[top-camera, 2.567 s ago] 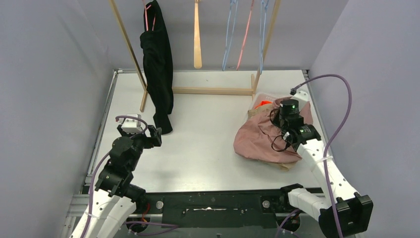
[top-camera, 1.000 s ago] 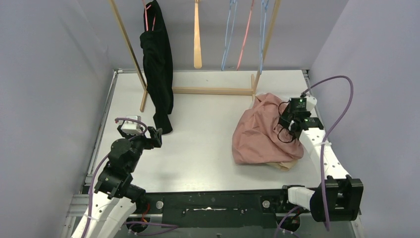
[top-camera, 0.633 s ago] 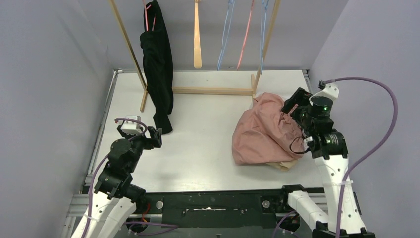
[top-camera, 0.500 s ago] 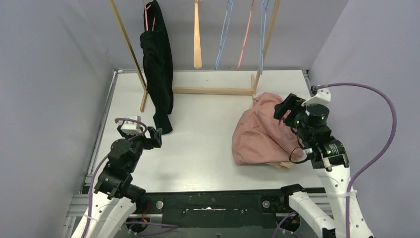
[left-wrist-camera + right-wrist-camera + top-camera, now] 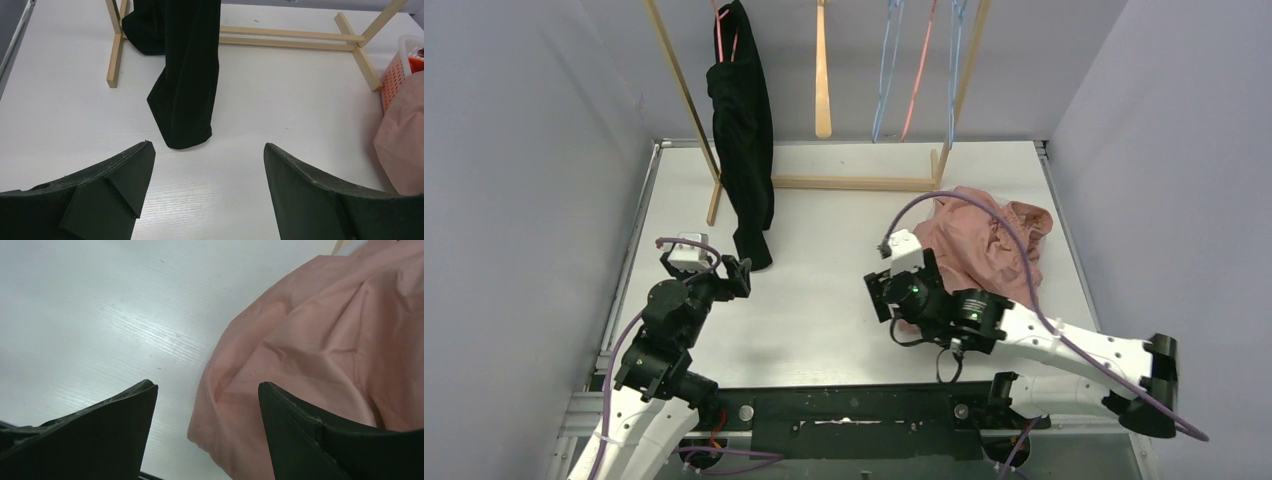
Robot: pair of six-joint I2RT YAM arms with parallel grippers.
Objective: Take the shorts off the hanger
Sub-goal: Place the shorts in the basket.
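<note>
Having released the pink shorts [image 5: 984, 243] into a heap at the right of the table [image 5: 834, 225], the right fingers [image 5: 100, 435] have swung mid-frame, wide and empty, left fingers [image 5: 115, 180] wide too, leaving 1 dark shorts [image 5: 742, 130] hanging upper left.

Bare table [image 5: 834, 270] across the middle gives free passage. Far left, dark shorts [image 5: 742, 130] hang from the rack [image 5: 854, 184] down to the table; its base bars bound the far side. Right, heaped pink shorts [image 5: 984, 240] cover a basket [image 5: 395, 75].
</note>
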